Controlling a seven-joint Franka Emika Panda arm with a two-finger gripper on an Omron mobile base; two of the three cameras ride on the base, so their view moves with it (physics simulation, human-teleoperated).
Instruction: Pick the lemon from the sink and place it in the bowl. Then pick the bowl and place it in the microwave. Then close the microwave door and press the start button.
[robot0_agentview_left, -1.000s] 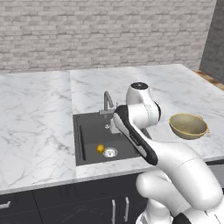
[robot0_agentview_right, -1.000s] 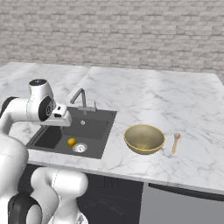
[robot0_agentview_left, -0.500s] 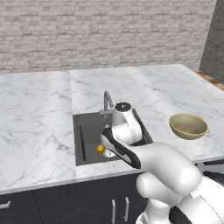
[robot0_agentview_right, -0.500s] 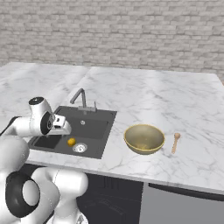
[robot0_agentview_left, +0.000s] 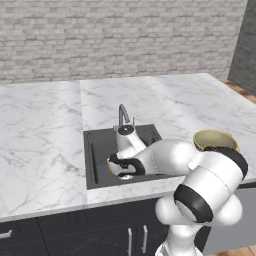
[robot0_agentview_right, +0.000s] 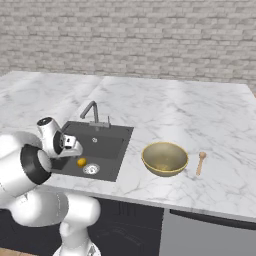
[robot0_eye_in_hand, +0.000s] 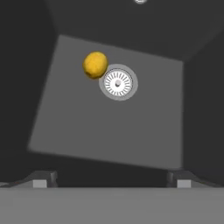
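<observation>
Down on the sink (robot0_agentview_right: 107, 137) floor, lemon (robot0_eye_in_hand: 95, 65) sits touching the drain ring (robot0_eye_in_hand: 118, 82) — gripper (robot0_eye_in_hand: 111, 180) hangs above it, jaws spread wide, holding nothing. Bowl (robot0_agentview_right: 164, 158) on counter (robot0_agentview_right: 200, 120), right of sink.

Two base cameras are looking forward and down at the worktop (robot0_agentview_left: 45, 145) from behind the arm, one from its left, one from its right, both standing well back and facing the brick wall (robot0_agentview_right: 150, 35). Both are sharing the sink (robot0_agentview_left: 100, 150), its faucet (robot0_agentview_right: 91, 111) and the bowl (robot0_agentview_right: 164, 158) near the worktop's front edge. The hand camera is sitting close above the sink floor, looking straight down at the drain (robot0_eye_in_hand: 118, 82) and the lemon (robot0_eye_in_hand: 95, 65) beside it.
</observation>
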